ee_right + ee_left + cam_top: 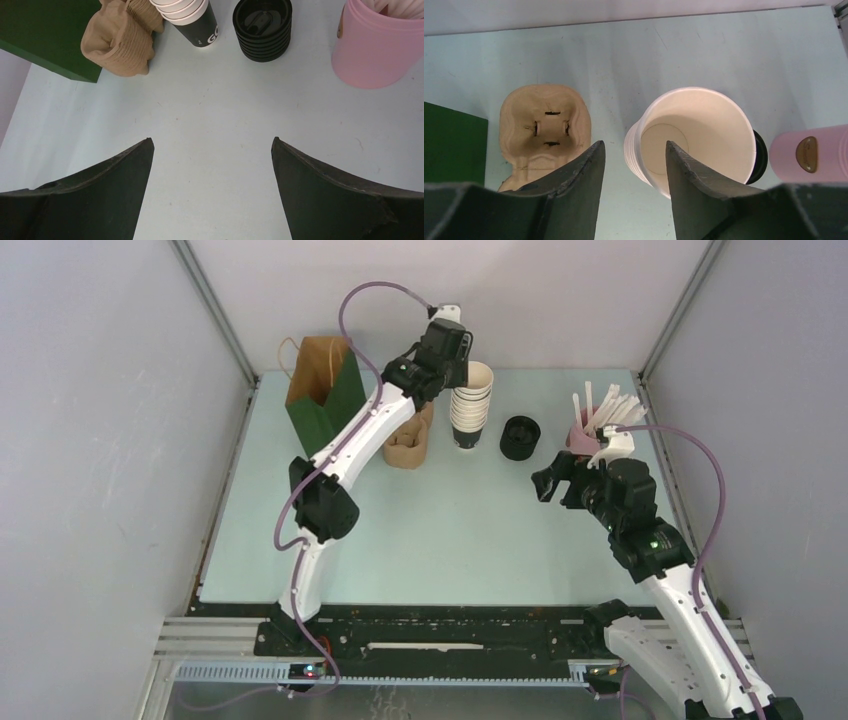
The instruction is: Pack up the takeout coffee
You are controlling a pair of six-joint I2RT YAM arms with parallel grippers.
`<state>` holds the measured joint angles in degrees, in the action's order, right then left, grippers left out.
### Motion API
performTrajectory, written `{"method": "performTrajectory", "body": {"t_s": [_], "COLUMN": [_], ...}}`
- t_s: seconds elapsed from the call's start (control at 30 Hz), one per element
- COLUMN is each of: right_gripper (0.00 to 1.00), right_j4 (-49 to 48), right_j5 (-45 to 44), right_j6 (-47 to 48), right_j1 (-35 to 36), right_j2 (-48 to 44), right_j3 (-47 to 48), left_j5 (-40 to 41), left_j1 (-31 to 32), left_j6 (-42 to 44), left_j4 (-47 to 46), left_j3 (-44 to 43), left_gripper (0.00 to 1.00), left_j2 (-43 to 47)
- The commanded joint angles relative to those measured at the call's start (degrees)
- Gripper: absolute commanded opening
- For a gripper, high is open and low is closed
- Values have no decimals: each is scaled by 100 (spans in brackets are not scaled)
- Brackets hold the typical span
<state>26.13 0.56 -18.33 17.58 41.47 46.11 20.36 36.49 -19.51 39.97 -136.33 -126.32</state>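
Note:
No lidded takeout coffee shows in any view. A tall stack of white-rimmed lidless cups (471, 405) stands at the back middle, with a squat stack of black lids (519, 437) to its right. My left gripper (462, 358) hovers over the cup stack, half open and empty. In the left wrist view the left gripper (634, 145) straddles the near-left rim of the top cup (704, 130); I cannot tell if it touches. My right gripper (553, 477) is open and empty above bare table (212, 142), short of the lids (262, 27).
A green paper bag (325, 390) stands open at the back left. Brown pulp cup carriers (407, 445) sit between the bag and the cups. A pink holder (582, 435) with white sticks stands at the back right. Grey walls enclose the table.

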Motion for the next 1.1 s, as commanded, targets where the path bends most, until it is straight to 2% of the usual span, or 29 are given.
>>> {"method": "performTrajectory", "body": {"t_s": [0.0,0.43,0.9,1.07], "right_gripper": [97,97,97,97], "right_j4": [-6,-73,-62,-58], "right_j5": [67,58,59,72], "right_j6": [101,101,110,101], "right_j1": [-40,-60,-80,-88], "right_j2": [-51,-92,-151,-141], "right_j3": [-22,-93,-93,-93], "left_j5": [80,65,20,41], "left_j1": [-22,-24,-17,-10], "left_j6": [7,13,-34,-26], "left_j4": [-183,-217,-130,-132], "left_j3": [-346,-470,-544,-544], "left_gripper": [52,35,36,28], "left_j2": [-68,-121,-285,-264]}}
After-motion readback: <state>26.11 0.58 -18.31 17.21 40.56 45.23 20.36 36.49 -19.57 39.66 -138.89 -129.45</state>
